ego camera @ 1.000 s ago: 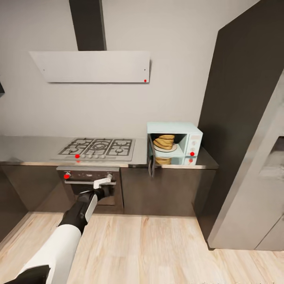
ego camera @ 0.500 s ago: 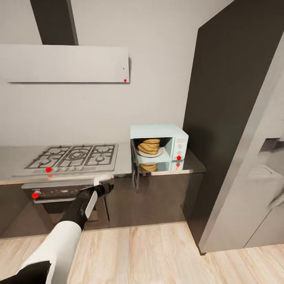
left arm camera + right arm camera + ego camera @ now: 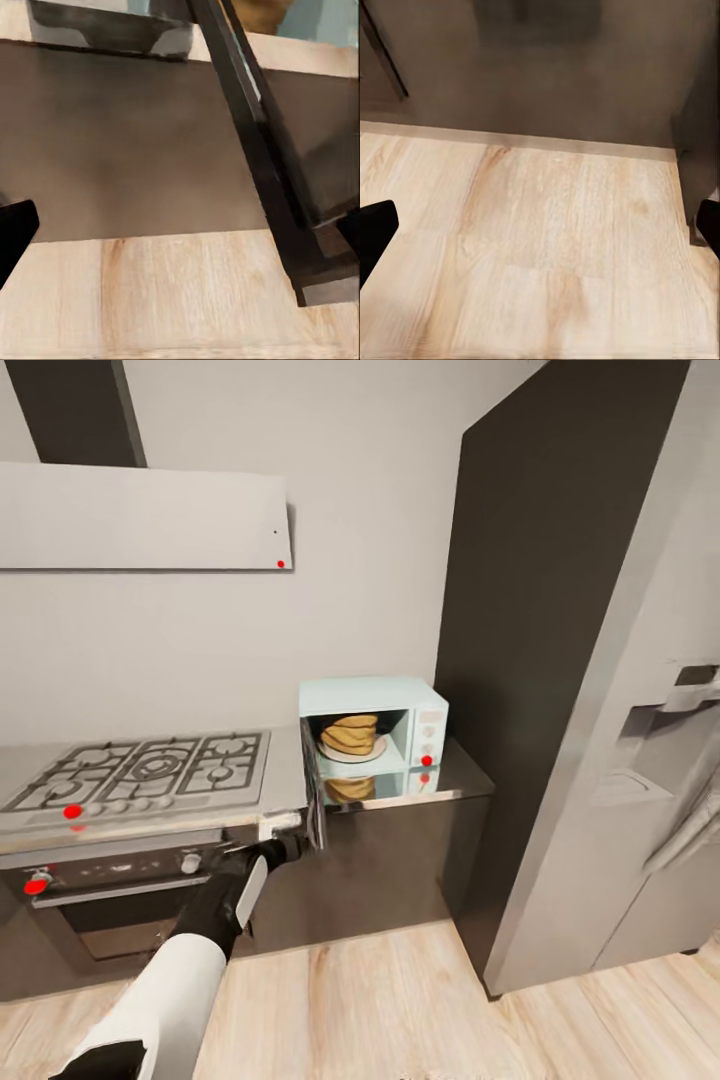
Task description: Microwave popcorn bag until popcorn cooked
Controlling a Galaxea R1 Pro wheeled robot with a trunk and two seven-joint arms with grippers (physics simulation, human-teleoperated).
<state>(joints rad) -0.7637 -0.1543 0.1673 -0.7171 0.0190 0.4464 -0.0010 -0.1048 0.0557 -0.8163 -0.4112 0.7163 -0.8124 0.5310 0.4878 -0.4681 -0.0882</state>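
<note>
The pale-blue microwave [image 3: 372, 730] stands on the grey countertop [image 3: 462, 782] with its dark door [image 3: 314, 808] swung open and seen edge-on. Inside it sits the tan popcorn bag [image 3: 349, 733] on a white plate. My left gripper [image 3: 283, 836] hangs just left of the door's lower edge, in front of the cabinet. In the left wrist view the left gripper [image 3: 180, 229] is open, and the door's dark frame [image 3: 262, 142] runs slantwise between its fingertips. The right gripper [image 3: 540, 225] is open over bare wood floor. No popcorn pieces can be made out.
A steel gas hob [image 3: 140, 765] with an oven [image 3: 110, 895] under it lies left of the microwave. A tall grey fridge [image 3: 650, 780] with a dark side stands to the right. A range hood [image 3: 140, 515] hangs above. Pale wood floor [image 3: 400, 1010] lies in front.
The camera has moved nearer and to the right, so the whole scene has shifted left. My left gripper has come closer to the edge of the open microwave door.
</note>
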